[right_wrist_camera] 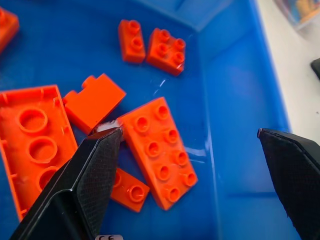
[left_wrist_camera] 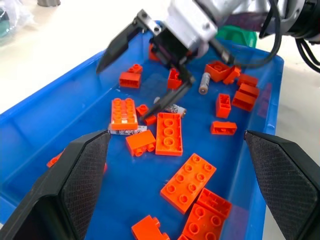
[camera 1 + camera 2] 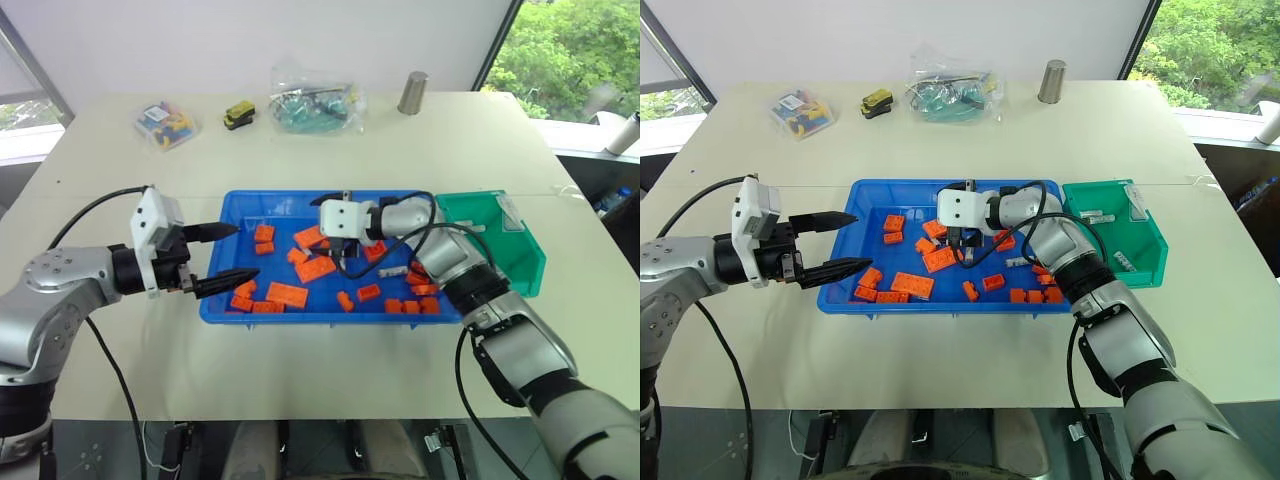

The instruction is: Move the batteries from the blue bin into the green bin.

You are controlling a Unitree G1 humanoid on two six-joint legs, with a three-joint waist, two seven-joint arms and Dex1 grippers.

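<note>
Three batteries (image 2: 204,82) lie among orange bricks (image 2: 169,134) inside the blue bin (image 3: 225,300) mid-desk, my wide-open right gripper (image 2: 150,65) above them, my left gripper (image 3: 222,257) spread wide at its left rim, green bin (image 3: 525,262) adjoining right.

The blue bin (image 3: 222,300) is showing glossy, smooth plastic that is catching reflections. The orange bricks (image 2: 169,133) are looking like matt, studded plastic. The batteries (image 2: 204,83) are gleaming as dull silver metal. The green bin (image 3: 530,255) is appearing as smooth plastic. The gripper fingers (image 2: 80,172) are showing black, finely textured pads. The table (image 3: 320,380) is looking matt and pale.
</note>
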